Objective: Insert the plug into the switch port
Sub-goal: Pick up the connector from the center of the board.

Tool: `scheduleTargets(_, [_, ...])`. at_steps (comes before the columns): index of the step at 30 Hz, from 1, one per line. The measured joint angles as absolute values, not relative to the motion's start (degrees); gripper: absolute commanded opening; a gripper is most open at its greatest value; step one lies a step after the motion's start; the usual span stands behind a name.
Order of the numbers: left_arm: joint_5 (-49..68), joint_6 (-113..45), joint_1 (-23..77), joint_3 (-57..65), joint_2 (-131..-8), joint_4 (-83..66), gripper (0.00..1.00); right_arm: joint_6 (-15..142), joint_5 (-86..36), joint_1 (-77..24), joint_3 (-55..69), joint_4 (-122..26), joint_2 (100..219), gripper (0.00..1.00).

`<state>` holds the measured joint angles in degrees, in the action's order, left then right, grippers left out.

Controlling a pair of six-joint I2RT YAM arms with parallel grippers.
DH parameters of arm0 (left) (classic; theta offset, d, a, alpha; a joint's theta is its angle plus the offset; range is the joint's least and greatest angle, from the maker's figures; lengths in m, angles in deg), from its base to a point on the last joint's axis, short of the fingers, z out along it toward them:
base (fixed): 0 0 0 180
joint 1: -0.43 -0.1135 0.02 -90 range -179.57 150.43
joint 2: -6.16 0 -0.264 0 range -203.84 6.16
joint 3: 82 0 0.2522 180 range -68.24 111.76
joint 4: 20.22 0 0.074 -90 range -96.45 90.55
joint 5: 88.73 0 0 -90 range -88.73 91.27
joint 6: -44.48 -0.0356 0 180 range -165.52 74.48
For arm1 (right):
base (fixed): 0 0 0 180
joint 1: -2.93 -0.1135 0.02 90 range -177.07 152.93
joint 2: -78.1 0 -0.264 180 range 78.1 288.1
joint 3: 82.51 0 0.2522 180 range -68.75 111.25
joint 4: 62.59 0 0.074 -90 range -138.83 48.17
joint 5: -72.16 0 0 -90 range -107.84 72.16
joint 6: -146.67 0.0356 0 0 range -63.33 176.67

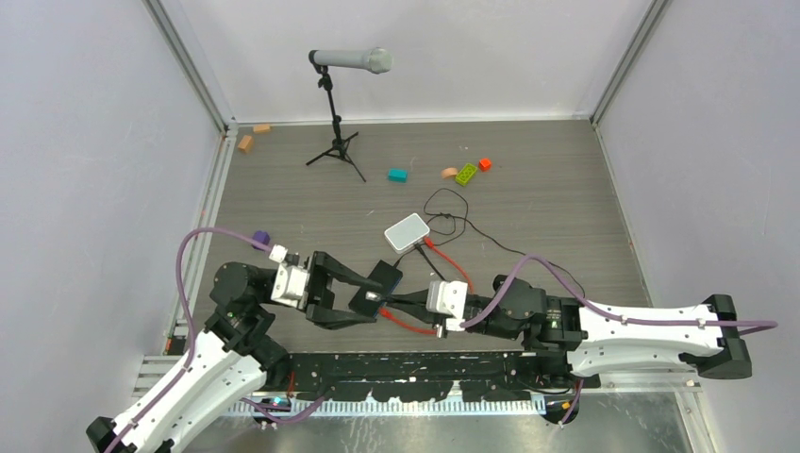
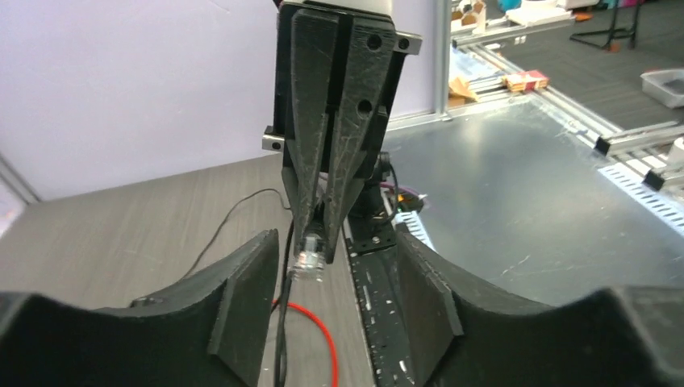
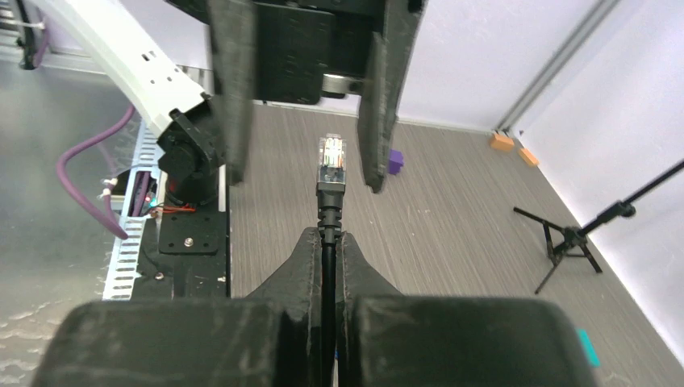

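The plug (image 3: 331, 153), clear-tipped with a black boot and a black cable behind it, sticks out of my right gripper (image 3: 327, 238), which is shut on the cable just behind it. My left gripper (image 2: 332, 262) is open; its fingers (image 3: 230, 97) stand on either side of the plug (image 2: 310, 258) without touching it. From above, both grippers (image 1: 363, 294) meet near the table's front middle. A flat black box (image 1: 387, 272) shows partly behind them; the switch port cannot be made out. A red cable (image 1: 408, 323) lies on the table below.
A white box (image 1: 408, 232) with thin black wires sits behind the grippers. A microphone stand (image 1: 338, 123) is at the back, small coloured blocks (image 1: 467, 174) to its right, a purple block (image 1: 261, 236) at the left. A black rail (image 1: 425, 363) runs along the near edge.
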<state>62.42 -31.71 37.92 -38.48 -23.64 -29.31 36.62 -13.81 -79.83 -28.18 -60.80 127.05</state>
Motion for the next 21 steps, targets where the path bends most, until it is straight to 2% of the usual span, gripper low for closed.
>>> scheduleTargets(2, [62.28, -32.52, 37.92, -38.61, -22.88, -28.76, 0.68, 37.89, -12.06, -79.83, -28.07, -59.49, 126.37, 0.00])
scheduleTargets(6, [60.47, -34.60, 37.92, -39.31, -19.40, -26.88, 0.64, 40.99, -9.98, -79.81, -27.15, -55.40, 124.38, 0.00])
scheduleTargets(11, [55.62, -38.18, 37.97, -39.31, -18.00, -22.95, 0.64, 46.04, -9.54, -79.76, -25.16, -51.34, 121.26, 0.00])
scheduleTargets(17, [50.39, -39.63, 37.97, -39.82, -18.81, -22.42, 0.64, 51.07, -16.15, -79.76, -21.07, -49.72, 122.89, 0.00])
scheduleTargets(21, [50.18, -40.02, 37.97, -39.82, -20.63, -22.51, 0.60, 52.42, -20.52, -79.76, -20.48, -49.48, 126.70, 0.00])
